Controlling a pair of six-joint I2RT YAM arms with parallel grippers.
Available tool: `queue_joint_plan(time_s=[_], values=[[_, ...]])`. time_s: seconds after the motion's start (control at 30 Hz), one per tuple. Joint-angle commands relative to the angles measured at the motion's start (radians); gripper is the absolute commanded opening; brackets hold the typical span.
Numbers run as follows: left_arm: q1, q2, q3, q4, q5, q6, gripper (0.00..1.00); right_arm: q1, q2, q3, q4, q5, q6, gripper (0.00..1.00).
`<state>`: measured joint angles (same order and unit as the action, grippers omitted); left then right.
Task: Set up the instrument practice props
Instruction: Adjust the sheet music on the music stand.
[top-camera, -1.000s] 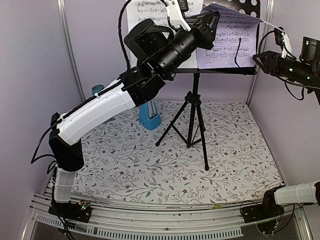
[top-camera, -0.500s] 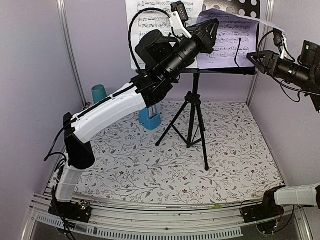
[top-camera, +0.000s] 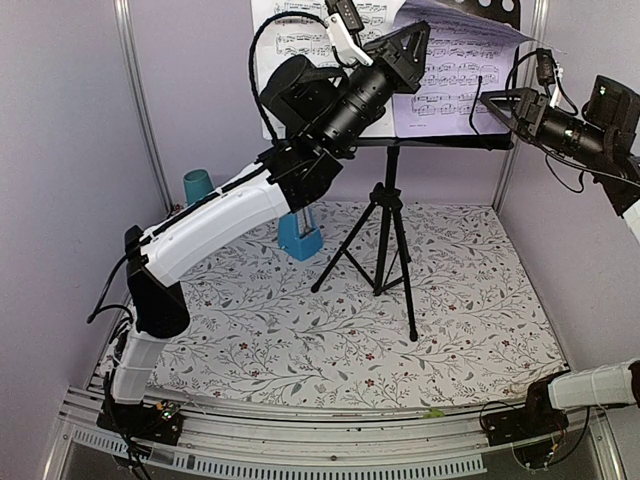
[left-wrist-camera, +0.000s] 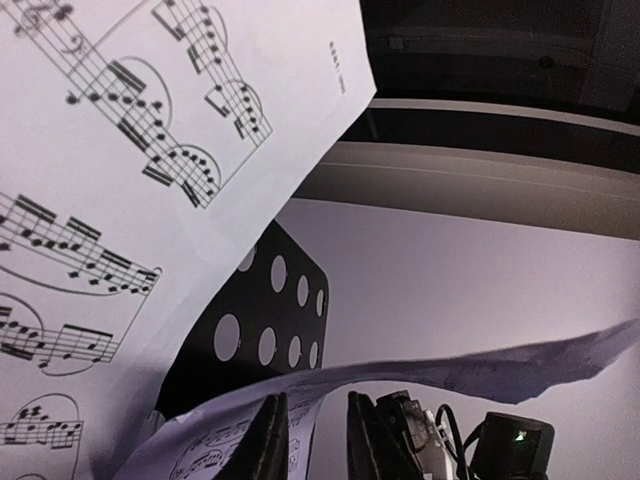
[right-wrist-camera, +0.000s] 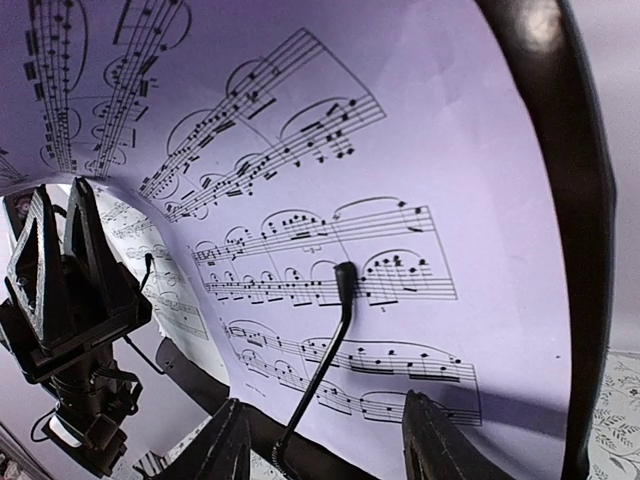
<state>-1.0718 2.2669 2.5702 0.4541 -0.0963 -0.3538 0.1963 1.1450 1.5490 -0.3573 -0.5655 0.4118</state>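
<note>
The black tripod music stand (top-camera: 386, 225) stands at the back; its perforated tray (left-wrist-camera: 265, 330) holds the white sheet-music page (top-camera: 295, 40) on the left and the lavender page (top-camera: 455, 75) on the right. The lavender page's top curls forward over my left gripper (top-camera: 412, 38), whose fingers stand a narrow gap apart at the page's upper left edge (left-wrist-camera: 315, 440). My right gripper (top-camera: 490, 100) is about half open, facing the lavender page (right-wrist-camera: 300, 150) and the stand's wire page holder (right-wrist-camera: 335, 330). The blue metronome (top-camera: 300, 240) stands on the mat behind the left arm.
A teal cup (top-camera: 197, 185) stands at the back left by the wall. The stand's tripod legs spread over the floral mat (top-camera: 470, 320). Walls close in on the left, back and right. The left arm reaches diagonally across the left half.
My left gripper has shifted slightly at the lavender page's upper left, and the page's top has curled over further. My right gripper has moved left and up, closer to the stand's right edge.
</note>
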Motion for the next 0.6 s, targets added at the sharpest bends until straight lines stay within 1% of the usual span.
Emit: queue_joint_plan(time_s=[0.0, 0.2, 0.37, 0.57], values=[[0.018, 0.014, 0.033, 0.033, 0.016, -0.018, 0.22, 0.036, 0.019, -0.004, 0.049, -0.020, 0.036, 0.52], [0.020, 0.019, 0.038, 0.044, 0.026, -0.029, 0.22, 0.058, 0.038, -0.020, 0.080, 0.001, 0.065, 0.48], [0.024, 0.020, 0.040, 0.049, 0.031, -0.029, 0.22, 0.069, 0.048, -0.037, 0.124, -0.016, 0.109, 0.40], [0.029, 0.022, 0.042, 0.053, 0.037, -0.035, 0.23, 0.083, 0.050, -0.044, 0.142, -0.021, 0.122, 0.25]])
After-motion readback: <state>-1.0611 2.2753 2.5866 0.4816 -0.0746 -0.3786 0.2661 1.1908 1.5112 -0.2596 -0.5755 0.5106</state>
